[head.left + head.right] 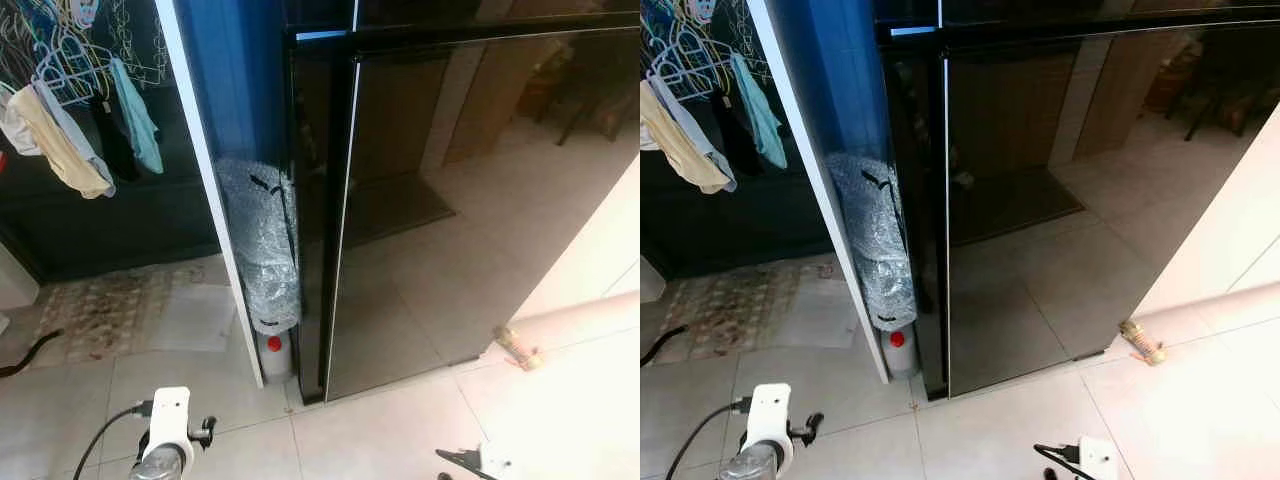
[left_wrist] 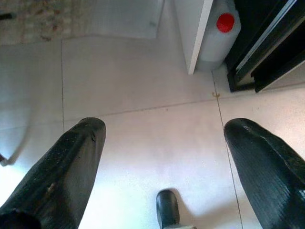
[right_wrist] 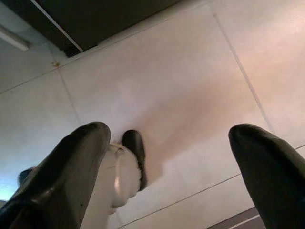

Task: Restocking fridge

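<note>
Facing the shut black fridge point(image 1: 440, 200), we hang both arms idle: left gripper point(image 2: 164, 157) and right gripper point(image 3: 167, 162) jaws spread, empty. Risk: stepping in, we could kick the red-capped jug point(image 1: 274, 355) beside it.

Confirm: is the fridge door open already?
No, the black glass fridge door sits flush and closed, and both tools hang open over bare floor tiles.

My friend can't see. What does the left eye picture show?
A tall, shiny black fridge stands shut on a pale tiled floor. Beside it are a bubble-wrapped roll and a red-capped jug; clothes hang farther left.
</note>
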Motion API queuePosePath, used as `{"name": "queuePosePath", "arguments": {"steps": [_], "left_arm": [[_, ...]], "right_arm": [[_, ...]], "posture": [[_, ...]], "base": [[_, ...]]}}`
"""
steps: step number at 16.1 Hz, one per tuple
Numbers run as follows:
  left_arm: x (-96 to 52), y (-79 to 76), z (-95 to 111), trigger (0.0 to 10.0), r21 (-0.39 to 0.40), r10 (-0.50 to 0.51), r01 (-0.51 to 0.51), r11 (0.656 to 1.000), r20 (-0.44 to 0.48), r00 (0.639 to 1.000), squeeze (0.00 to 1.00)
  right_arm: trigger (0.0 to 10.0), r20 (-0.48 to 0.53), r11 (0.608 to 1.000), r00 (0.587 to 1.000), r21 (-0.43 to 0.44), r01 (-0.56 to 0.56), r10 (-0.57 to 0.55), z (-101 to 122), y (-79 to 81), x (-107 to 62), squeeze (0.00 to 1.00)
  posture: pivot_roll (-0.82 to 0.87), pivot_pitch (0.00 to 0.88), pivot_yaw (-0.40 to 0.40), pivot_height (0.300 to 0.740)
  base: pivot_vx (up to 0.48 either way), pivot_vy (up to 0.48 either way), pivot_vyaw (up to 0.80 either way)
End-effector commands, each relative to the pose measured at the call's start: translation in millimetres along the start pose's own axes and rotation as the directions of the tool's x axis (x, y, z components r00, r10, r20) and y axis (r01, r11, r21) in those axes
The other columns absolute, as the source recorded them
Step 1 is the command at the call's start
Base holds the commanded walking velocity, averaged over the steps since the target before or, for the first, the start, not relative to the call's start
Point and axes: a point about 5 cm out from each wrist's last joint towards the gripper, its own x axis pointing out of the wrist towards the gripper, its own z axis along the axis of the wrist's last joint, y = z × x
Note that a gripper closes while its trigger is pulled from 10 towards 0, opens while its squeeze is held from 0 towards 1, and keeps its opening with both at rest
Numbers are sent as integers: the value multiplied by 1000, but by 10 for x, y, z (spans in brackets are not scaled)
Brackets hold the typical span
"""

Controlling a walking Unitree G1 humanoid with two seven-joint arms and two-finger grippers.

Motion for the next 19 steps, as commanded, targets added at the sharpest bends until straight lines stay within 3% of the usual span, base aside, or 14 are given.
{"name": "queuePosePath", "arguments": {"steps": [1,8,12,14,19], "left_arm": [[-23,12,-98,10000,6,-4,4,1000,-43,999,0],[-43,15,-179,10000,11,-8,9,1000,-84,996,0],[-42,13,-182,10000,23,-10,12,1000,-91,996,0],[-49,23,-203,10000,36,-7,11,999,-101,995,0],[-56,32,-226,10000,38,-9,13,999,-112,994,0]], "right_arm": [[10000,-4,1000,1000,10,3,-3,-10,20,4,0],[10000,-50,999,998,27,41,-40,-94,-191,-42,0],[10000,-60,999,998,36,35,-33,-115,-96,-26,0],[10000,-78,999,997,33,22,-20,-184,24,-22,0],[10000,-69,1000,998,27,15,-13,-151,18,-16,0]], "posture": [[-135,0,17,740],[-127,0,21,740],[-125,0,22,740],[-128,0,24,740],[-125,0,21,740]], "base": [[0,0,0],[0,0,0],[0,0,0],[0,0,0],[0,-122,0]]}}
